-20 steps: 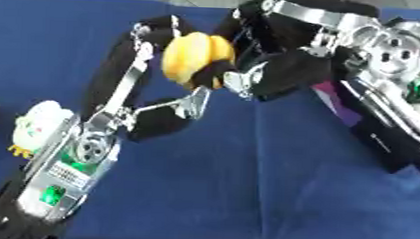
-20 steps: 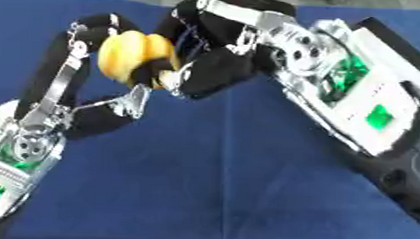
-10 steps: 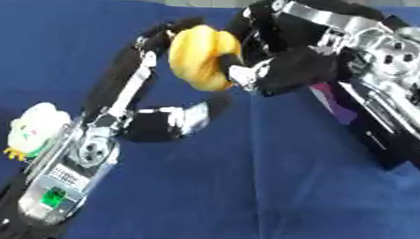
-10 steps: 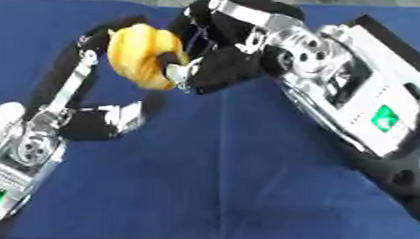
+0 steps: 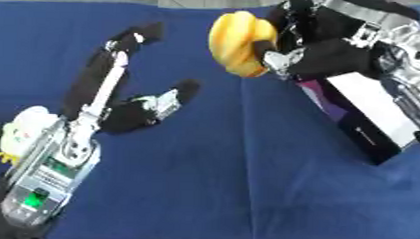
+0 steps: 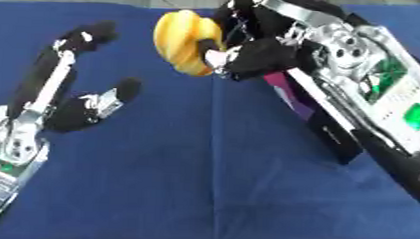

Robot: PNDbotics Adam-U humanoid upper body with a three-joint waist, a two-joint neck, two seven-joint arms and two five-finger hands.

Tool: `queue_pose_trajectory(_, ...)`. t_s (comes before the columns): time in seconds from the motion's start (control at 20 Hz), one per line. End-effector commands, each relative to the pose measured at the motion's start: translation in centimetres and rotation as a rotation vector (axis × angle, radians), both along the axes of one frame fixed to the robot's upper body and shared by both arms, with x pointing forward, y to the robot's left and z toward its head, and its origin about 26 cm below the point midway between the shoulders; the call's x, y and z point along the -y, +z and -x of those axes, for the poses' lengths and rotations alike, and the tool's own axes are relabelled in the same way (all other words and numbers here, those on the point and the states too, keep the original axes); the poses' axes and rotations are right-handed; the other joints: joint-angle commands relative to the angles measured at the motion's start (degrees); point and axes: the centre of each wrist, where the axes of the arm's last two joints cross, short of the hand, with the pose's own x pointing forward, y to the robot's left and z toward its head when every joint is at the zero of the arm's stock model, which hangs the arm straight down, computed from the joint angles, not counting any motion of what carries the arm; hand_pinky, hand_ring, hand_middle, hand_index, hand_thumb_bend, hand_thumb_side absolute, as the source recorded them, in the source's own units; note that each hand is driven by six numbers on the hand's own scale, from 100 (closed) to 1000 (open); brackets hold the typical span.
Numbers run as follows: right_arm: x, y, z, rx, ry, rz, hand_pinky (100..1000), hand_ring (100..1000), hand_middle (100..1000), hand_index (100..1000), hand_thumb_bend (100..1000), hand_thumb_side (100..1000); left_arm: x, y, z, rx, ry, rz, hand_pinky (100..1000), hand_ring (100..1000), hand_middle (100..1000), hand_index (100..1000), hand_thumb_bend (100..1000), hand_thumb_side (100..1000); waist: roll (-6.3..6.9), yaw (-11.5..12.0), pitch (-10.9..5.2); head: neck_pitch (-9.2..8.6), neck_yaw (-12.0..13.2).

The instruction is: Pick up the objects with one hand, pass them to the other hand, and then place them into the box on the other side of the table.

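Counting objects: one yellow banana bunch, one white and yellow toy, one box.
Banana bunch: held off the blue tablecloth at about 12 o'clock in the left eye view, just left of the box's near corner.
Right hand: enters from 2 o'clock, palm toward the left, fingers and thumb curled round the right side of the banana bunch, clamped on it.
Left hand: enters from 7 o'clock, fingers bent and spread apart, one long finger reaching up toward 1 o'clock, thumb out toward 2 o'clock, nothing between them; well apart from the banana bunch.
Toy: lies on the cloth at 8 o'clock, just beside the left wrist, partly hidden by it.
Box: dark outside with purple on one side and a white panel, at 3 o'clock under the right forearm.
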Motion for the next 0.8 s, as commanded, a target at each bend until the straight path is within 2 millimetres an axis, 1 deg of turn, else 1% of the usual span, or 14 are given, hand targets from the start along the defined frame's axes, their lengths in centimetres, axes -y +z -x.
queue_pose_trajectory(0.05, 3.7, 1.3, 0.0, 0.091, -0.161, -0.011, 676, 602, 337, 354, 100, 100, -2.1, 1.1, 0.1, -0.009, 0.054, 0.002, 850, 820, 737, 873, 365, 773, 0.09, -0.06, -1.58, -0.81, -1.13)
queue_pose_trajectory(0.1, 4.9, 1.2, 0.0, 0.11, -0.227, -0.013, 680, 604, 343, 360, 100, 100, -2.8, 1.4, 0.4, -0.015, 0.067, 0.008, 842, 808, 723, 857, 324, 760, 0.15, 0.0, -1.53, -0.98, -1.5)
queue_pose_trajectory(0.2, 7.4, 1.1, 0.2, 0.15, -0.382, -0.015, 685, 607, 347, 365, 100, 100, -4.3, 2.2, 1.1, -0.015, 0.09, 0.02, 838, 804, 718, 855, 296, 757, 0.32, 0.16, -1.37, -1.32, -2.37)
queue_pose_trajectory(0.25, 8.3, 1.1, 0.3, 0.166, -0.448, -0.018, 686, 608, 348, 366, 100, 100, -5.0, 2.7, 1.6, -0.016, 0.097, 0.027, 837, 802, 716, 849, 283, 756, 0.41, 0.31, -1.32, -1.37, -2.93)
queue_pose_trajectory(0.35, 8.9, 1.7, 0.5, 0.176, -0.571, -0.016, 695, 611, 352, 371, 100, 100, -6.4, 3.3, 2.3, -0.022, 0.118, 0.042, 839, 807, 729, 853, 273, 767, 0.62, 0.65, -1.3, -1.34, -4.32)
queue_pose_trajectory(0.5, 9.2, 1.9, 0.5, 0.182, -0.731, 0.011, 707, 615, 356, 376, 100, 100, -8.3, 3.8, 2.5, 0.002, 0.151, 0.073, 844, 827, 761, 868, 274, 762, 0.86, 1.13, -1.25, -1.36, -6.17)
queue_pose_trajectory(0.65, 9.8, 1.3, 0.2, 0.19, -0.833, 0.004, 711, 615, 358, 378, 100, 100, -9.7, 4.0, 2.6, 0.026, 0.174, 0.098, 845, 830, 767, 870, 278, 760, 0.94, 1.46, -1.12, -1.78, -7.35)
queue_pose_trajectory(0.8, 11.2, 0.1, -1.1, 0.161, -0.939, 0.005, 719, 619, 373, 392, 100, 100, -10.8, 4.1, 2.7, 0.057, 0.196, 0.116, 845, 828, 766, 868, 288, 748, 0.92, 1.83, -1.0, -2.28, -8.42)
